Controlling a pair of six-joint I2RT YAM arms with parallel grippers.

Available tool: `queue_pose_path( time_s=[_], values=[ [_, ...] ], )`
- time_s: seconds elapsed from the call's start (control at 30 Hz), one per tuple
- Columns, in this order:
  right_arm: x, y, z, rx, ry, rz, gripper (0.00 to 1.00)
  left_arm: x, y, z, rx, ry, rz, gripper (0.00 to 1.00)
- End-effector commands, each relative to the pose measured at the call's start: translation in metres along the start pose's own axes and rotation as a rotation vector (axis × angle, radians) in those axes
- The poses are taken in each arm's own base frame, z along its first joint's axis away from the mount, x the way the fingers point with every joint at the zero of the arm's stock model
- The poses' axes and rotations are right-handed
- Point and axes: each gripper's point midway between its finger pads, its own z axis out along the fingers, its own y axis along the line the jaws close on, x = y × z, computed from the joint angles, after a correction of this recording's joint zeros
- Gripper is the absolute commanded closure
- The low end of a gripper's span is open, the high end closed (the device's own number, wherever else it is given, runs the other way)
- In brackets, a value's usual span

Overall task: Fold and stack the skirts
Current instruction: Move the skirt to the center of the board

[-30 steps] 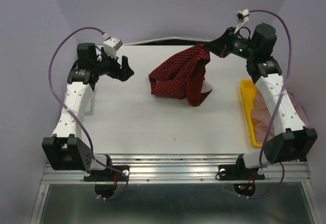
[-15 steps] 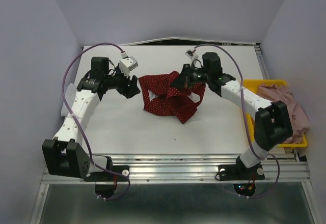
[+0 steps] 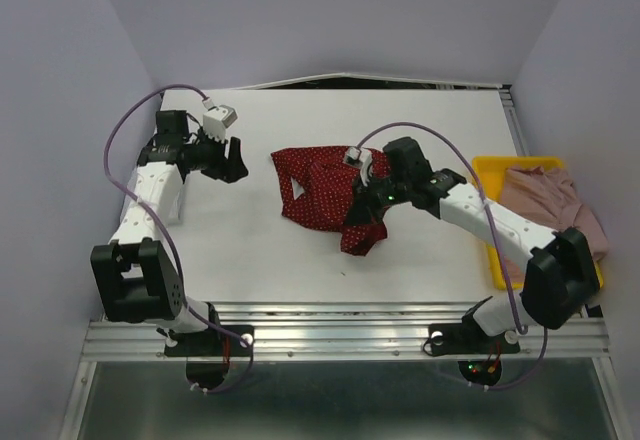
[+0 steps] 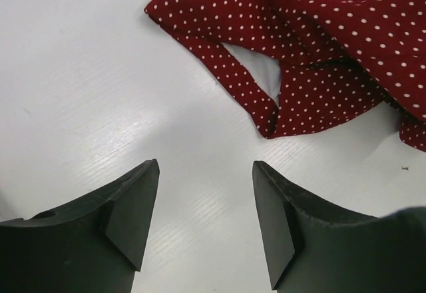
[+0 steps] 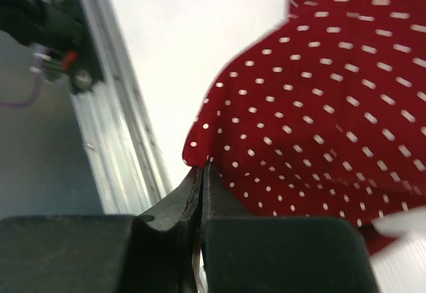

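Observation:
The dark red polka-dot skirt (image 3: 320, 198) lies crumpled in the middle of the white table. My right gripper (image 3: 366, 202) is shut on an edge of this skirt (image 5: 319, 106) and holds it lifted at its right side. My left gripper (image 3: 236, 160) is open and empty, above the table a little left of the skirt, whose left corner shows in the left wrist view (image 4: 299, 46). The dusty pink skirt (image 3: 550, 200) lies bunched in the yellow tray at the right.
The yellow tray (image 3: 489, 222) stands at the table's right edge. The table's metal front rail (image 3: 340, 325) runs along the near side and shows in the right wrist view (image 5: 113, 140). Purple cables loop above both arms.
My right gripper has carried the red skirt's edge from the far right toward the near middle, bunching the skirt. My left gripper neared the skirt, then drew back left, open.

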Motion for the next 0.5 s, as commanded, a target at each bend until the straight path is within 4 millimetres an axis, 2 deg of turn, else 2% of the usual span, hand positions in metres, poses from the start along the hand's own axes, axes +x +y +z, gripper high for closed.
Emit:
queue_pose_path(
  time_s=[0.0,0.03,0.07,0.1,0.13,0.17,0.2,0.23,0.27,0.33,0.43,0.47],
  values=[
    [0.030,-0.053,-0.065,0.282,0.036,-0.062,0.99,-0.006,0.016,0.013,-0.035,0.020,0.037,0.29],
    [0.026,-0.062,-0.074,0.320,0.018,-0.050,0.99,-0.005,0.019,0.018,-0.034,0.034,0.054,0.27],
    [0.021,-0.073,-0.084,0.371,0.003,-0.037,0.99,-0.012,0.021,0.021,-0.036,0.034,0.091,0.25],
    [0.009,-0.084,-0.094,0.427,-0.021,-0.040,0.99,-0.004,0.026,0.032,-0.020,0.076,0.134,0.22],
    [0.007,-0.105,-0.104,0.510,-0.024,-0.014,0.99,-0.003,0.024,0.039,-0.002,0.094,0.166,0.20],
    [0.004,-0.117,-0.110,0.563,-0.028,0.004,0.99,-0.005,0.025,0.046,0.002,0.106,0.201,0.19],
    [-0.007,-0.127,-0.114,0.613,-0.052,0.002,0.99,-0.010,0.018,0.064,0.022,0.120,0.264,0.19],
    [-0.008,-0.137,-0.116,0.658,-0.046,0.003,0.99,-0.012,0.026,0.069,0.002,0.125,0.280,0.18],
    [0.001,-0.157,-0.116,0.726,-0.007,0.037,0.99,-0.014,0.022,0.079,-0.003,0.138,0.323,0.18],
    [0.008,-0.179,-0.114,0.789,0.040,0.065,0.99,-0.027,0.020,0.102,-0.017,0.133,0.397,0.17],
    [0.017,-0.202,-0.114,0.859,0.091,0.077,0.99,-0.039,0.026,0.131,-0.032,0.128,0.450,0.16],
    [0.017,-0.213,-0.121,0.916,0.100,0.085,0.99,-0.042,0.028,0.138,-0.036,0.131,0.467,0.16]
  ],
)
